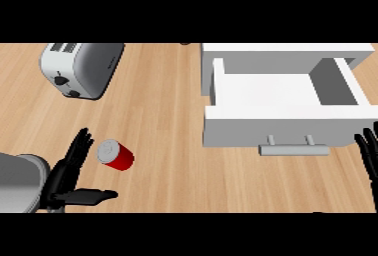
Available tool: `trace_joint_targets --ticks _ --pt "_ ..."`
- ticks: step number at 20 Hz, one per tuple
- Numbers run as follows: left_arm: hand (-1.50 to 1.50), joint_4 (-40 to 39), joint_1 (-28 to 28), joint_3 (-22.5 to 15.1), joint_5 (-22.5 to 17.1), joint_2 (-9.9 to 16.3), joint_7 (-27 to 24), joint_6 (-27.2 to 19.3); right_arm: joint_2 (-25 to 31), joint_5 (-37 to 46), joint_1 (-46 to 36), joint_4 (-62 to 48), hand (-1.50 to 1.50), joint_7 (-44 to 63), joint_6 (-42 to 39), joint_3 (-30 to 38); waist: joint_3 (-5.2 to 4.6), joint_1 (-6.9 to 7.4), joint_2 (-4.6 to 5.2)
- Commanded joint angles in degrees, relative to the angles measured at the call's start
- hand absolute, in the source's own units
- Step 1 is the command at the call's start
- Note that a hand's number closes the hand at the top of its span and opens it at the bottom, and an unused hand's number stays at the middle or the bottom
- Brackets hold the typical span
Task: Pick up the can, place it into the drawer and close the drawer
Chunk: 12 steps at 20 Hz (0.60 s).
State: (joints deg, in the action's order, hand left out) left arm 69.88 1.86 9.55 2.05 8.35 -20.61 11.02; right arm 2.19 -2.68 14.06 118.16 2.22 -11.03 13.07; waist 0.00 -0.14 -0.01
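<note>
Wood counter (170, 125): pale planks fill the view and carry everything.
Can (115, 155): red with a silver lid, standing upright on the counter at the lower left, well apart from the drawer.
Left hand (70, 172): black, at the lower left, fingers straight and pointing up the view, thumb stuck out to the right near the lower edge. It holds nothing. The fingers stand just left of the can; whether they touch it cannot be told.
Left forearm (18, 182): grey, comes in from the lower left corner.
Right hand (368, 155): black, only partly in view at the right edge, fingers straight and pointing up. It holds nothing and sits just right of the drawer front, near its lower corner.
Drawer (284, 125): white, pulled open toward the lower edge, its inside bare and white. The front panel faces the lower edge.
Handle (293, 148): grey bar on two short posts, below the middle of the drawer front.
Cabinet (288, 52): white box behind the drawer at the upper right, with a grey inner wall showing on the right side.
Toaster (80, 67): silver, at the upper left, two slots on top, black knobs on its near end, well apart from the can.
</note>
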Motion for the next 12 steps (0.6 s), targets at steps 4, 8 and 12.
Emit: trace_joint_targets --ticks 4,8,12 --pt "-1.5 -2.07 0.12 1.64 -2.16 1.69 -0.16 2.29 -1.61 1.07 -0.22 1.71 -1.5 0.83 0.99 -0.38 0.01 0.09 -0.02" --pt "-1.5 -13.31 -5.77 2.4 -0.84 1.44 -7.25 0.89 0.22 -2.79 1.14 1.84 -1.5 -0.41 -1.96 3.41 -0.01 -0.14 0.01" --pt "-1.5 -9.79 -6.38 0.0 -0.07 -0.68 -2.27 -1.69 -1.5 1.37 -2.01 2.68 -1.5 3.59 0.47 -0.84 0.0 0.04 -0.01"
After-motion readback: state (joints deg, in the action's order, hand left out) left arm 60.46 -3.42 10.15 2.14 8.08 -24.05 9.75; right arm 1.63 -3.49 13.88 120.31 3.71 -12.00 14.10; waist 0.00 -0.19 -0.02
